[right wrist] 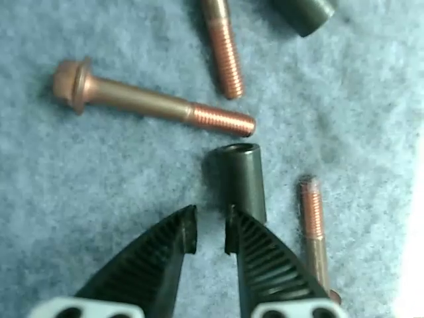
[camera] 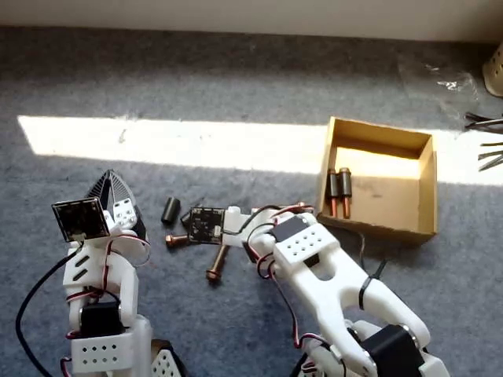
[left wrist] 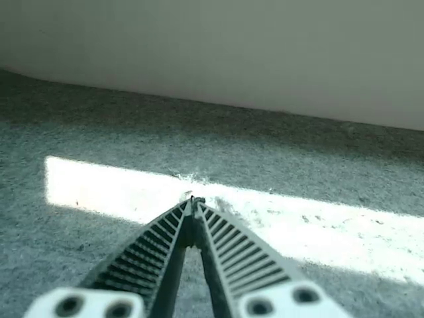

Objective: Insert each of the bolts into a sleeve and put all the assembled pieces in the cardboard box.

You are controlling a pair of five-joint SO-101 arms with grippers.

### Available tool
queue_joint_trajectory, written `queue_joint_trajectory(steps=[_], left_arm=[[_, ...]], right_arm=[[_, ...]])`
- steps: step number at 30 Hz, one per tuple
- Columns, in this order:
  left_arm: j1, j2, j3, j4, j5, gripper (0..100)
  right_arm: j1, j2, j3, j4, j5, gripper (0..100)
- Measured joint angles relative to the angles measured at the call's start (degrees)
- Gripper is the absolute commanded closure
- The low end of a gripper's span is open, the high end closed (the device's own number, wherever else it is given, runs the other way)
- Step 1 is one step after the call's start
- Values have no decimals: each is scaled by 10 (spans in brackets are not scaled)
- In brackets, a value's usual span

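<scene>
Right wrist view: a far sleeve [right wrist: 303,10] and one bolt [right wrist: 222,46] were cut off at the edge; another bolt [right wrist: 315,222] sat partly behind a finger [right wrist: 265,265]. The nearest sleeve [right wrist: 242,175] lay just ahead of the right gripper [right wrist: 211,228], jaws narrowly apart, empty. The left gripper [left wrist: 193,202] was closed, empty. Two assembled pieces [camera: 339,191] lay in the box [camera: 428,188].

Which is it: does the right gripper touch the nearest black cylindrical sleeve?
Cannot tell. Right wrist view: one right gripper fingertip overlaps the sleeve; height unclear.
</scene>
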Motion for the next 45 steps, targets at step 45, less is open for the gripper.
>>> queue_joint_trajectory(steps=[45], left_arm=[[0,0,0,-17,0,994]], right_arm=[[-30,120,-104,-1,17,872]])
